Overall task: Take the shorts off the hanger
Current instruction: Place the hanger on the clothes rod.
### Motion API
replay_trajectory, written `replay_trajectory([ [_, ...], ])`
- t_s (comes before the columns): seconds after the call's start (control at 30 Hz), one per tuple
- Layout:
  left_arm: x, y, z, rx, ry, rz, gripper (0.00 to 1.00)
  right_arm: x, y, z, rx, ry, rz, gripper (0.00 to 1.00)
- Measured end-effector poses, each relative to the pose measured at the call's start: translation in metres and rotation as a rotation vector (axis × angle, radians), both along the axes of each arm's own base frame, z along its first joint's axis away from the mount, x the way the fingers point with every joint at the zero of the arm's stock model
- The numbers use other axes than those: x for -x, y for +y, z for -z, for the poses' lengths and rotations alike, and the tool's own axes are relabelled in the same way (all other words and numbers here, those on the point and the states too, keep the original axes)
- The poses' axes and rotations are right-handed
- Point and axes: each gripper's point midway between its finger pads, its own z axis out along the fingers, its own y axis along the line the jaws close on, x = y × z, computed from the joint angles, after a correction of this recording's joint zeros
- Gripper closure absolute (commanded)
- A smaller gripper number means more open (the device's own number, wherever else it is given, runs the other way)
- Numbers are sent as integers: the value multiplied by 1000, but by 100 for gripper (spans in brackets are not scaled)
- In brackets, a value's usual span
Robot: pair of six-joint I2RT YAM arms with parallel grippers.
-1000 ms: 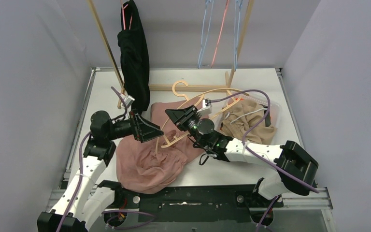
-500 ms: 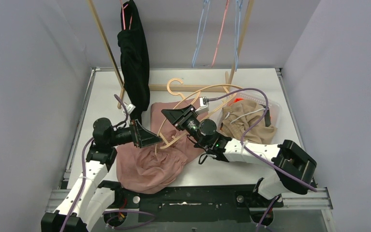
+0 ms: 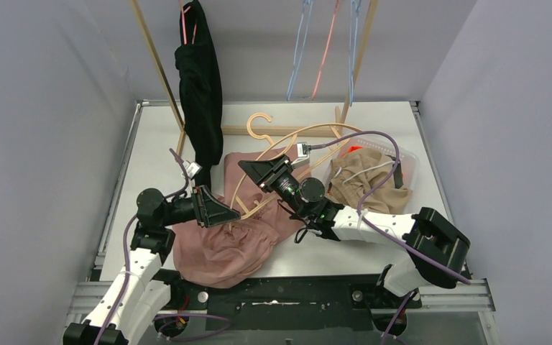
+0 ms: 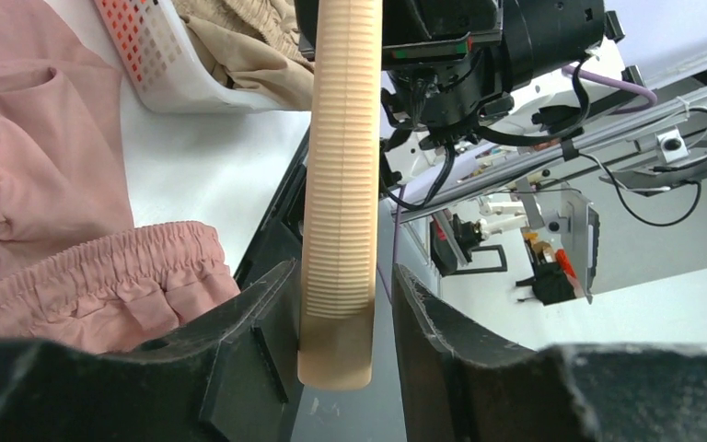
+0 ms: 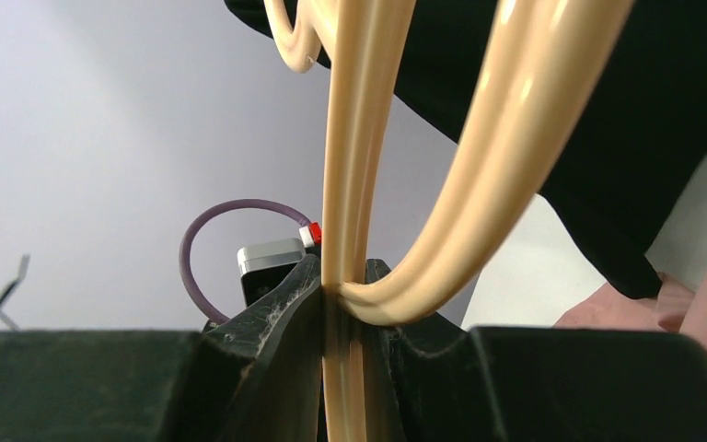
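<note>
A cream plastic hanger (image 4: 341, 184) is carried above the bench (image 3: 154, 144), the left arm at one end of it and the right arm partway along it. The right pincer (image 5: 342, 285) is clenched on the hanger where its thin rods come together, the two fingers pressed tight against them. The left pincer (image 4: 341, 313) is at the hanger's ribbed bar, near that bar's bare end. Its fingers (image 4: 258, 341) stand on either side of the bar with a sliver of gap showing, so it is loose around the bar rather than gripping it.

The pink shorts (image 3: 223, 237) lie crumpled on the bench under the hanger, spreading from it toward the arm bases. In the left wrist view their gathered waist sits just beside the ribbed bar's end. Whether any part of them hangs on the hanger I cannot tell.

To the right of the hanger stands a white basket (image 4: 161, 55) holding beige shorts (image 3: 363, 183). Behind the hanger and to its left, a black garment (image 3: 200, 93) hangs from a wooden rack (image 3: 157, 61). More hangers, blue and red (image 3: 309, 50), dangle above the far edge of the bench, behind the cream one.
</note>
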Motion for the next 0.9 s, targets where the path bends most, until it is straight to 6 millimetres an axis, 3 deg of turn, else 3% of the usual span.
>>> replay_trajectory([
  [0.07,2,0,-2,11,4,8,74,1,1,-1,-10,-6,-7,100],
  [0.17,3,-1,-5,20,-3,15,99,1,2,-3,-26,-6,-14,97],
  [0.5,-5,1,-6,-64,-36,-19,100,-2,-1,-4,-42,5,6,76],
  [0.7,-24,10,-13,-221,-97,-125,100,-7,-3,4,-22,29,26,49],
  [0.9,-29,19,8,-329,-83,-175,100,-6,-3,17,24,51,23,41],
])
